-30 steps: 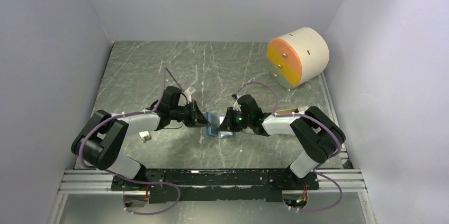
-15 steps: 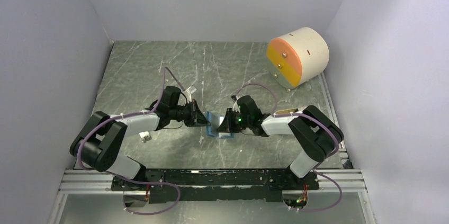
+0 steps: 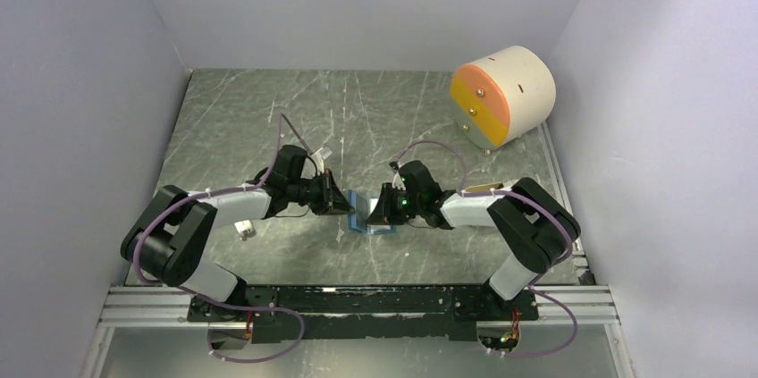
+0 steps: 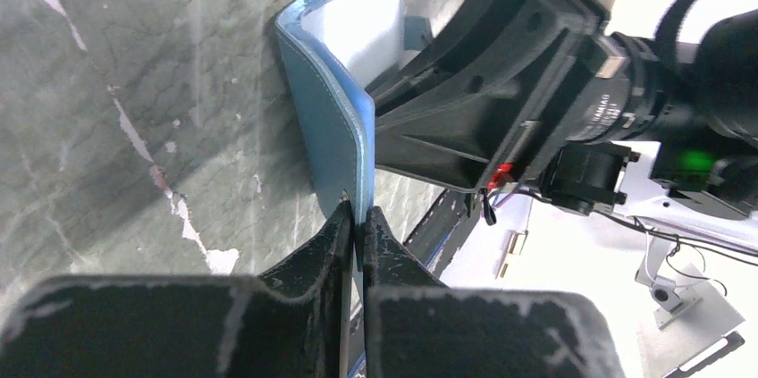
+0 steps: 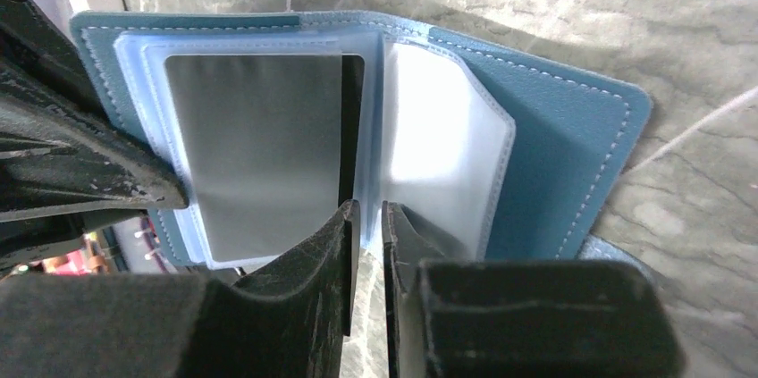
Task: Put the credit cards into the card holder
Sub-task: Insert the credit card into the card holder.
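Observation:
The blue card holder (image 3: 361,214) stands open between the two arms at the table's middle. My left gripper (image 4: 357,214) is shut on the edge of its blue cover (image 4: 326,119) and holds it upright. In the right wrist view the holder (image 5: 559,155) shows its clear sleeves, and a grey credit card (image 5: 255,146) sits in the left sleeve with a dark card edge behind it. My right gripper (image 5: 370,210) is at the holder's lower edge below the sleeves. Its jaws stand a narrow gap apart, with bare tabletop showing between them.
A big cream drum with orange-yellow drawers (image 3: 503,95) lies at the back right. A small white piece (image 3: 242,230) rests beside the left arm. Grey walls close in on both sides of the marbled table (image 3: 268,110).
The right gripper's jaws have parted a little. Both arms and the holder have stayed almost where they were.

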`<state>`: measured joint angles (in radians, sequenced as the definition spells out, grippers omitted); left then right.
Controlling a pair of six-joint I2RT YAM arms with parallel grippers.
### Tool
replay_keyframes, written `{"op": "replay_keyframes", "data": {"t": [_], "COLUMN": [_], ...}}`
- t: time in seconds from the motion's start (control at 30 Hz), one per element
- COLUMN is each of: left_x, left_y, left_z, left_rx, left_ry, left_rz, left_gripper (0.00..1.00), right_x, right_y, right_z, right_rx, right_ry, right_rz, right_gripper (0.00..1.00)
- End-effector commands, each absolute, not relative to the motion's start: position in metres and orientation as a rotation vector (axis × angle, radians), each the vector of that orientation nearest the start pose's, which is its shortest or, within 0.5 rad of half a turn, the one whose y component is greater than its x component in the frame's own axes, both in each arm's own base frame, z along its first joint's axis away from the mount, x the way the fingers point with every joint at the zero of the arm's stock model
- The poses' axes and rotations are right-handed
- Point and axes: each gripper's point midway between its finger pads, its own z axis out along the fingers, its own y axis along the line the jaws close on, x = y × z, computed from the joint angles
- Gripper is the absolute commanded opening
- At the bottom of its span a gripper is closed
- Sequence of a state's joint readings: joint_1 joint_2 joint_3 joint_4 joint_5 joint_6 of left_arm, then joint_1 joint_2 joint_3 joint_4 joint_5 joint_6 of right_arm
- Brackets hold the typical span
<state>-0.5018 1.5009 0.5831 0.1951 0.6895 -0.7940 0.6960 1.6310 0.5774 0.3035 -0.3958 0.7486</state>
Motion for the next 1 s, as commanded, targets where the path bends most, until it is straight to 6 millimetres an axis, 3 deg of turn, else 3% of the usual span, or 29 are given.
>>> {"op": "replay_keyframes", "data": {"t": [0.0, 0.13, 0.27, 0.43, 0.63, 0.97], "left_x": [0.222, 0.222, 0.219, 0.217, 0.214, 0.212], "left_y": [-0.275, -0.270, -0.268, -0.269, -0.279, -0.287], "left_z": [0.078, 0.074, 0.075, 0.083, 0.099, 0.086], "left_rx": [0.076, 0.082, 0.115, 0.147, 0.195, 0.167], "left_ry": [2.526, 2.559, 2.586, 2.578, 2.504, 2.509], "left_rz": [-1.361, -1.307, -1.288, -1.298, -1.430, -1.500], "left_gripper": [0.09, 0.09, 0.09, 0.09, 0.09, 0.09], "right_x": [0.216, 0.227, 0.236, 0.238, 0.230, 0.216], "right_y": [0.288, 0.282, 0.280, 0.282, 0.285, 0.285], "right_z": [0.031, 0.049, 0.049, 0.036, 0.021, 0.002], "right_rx": [-0.205, -0.234, -0.251, -0.256, -0.239, -0.237], "right_ry": [2.553, 2.510, 2.497, 2.513, 2.519, 2.557], "right_rz": [0.995, 0.911, 0.859, 0.846, 0.887, 0.888], "right_gripper": [0.20, 0.19, 0.19, 0.17, 0.15, 0.14]}}
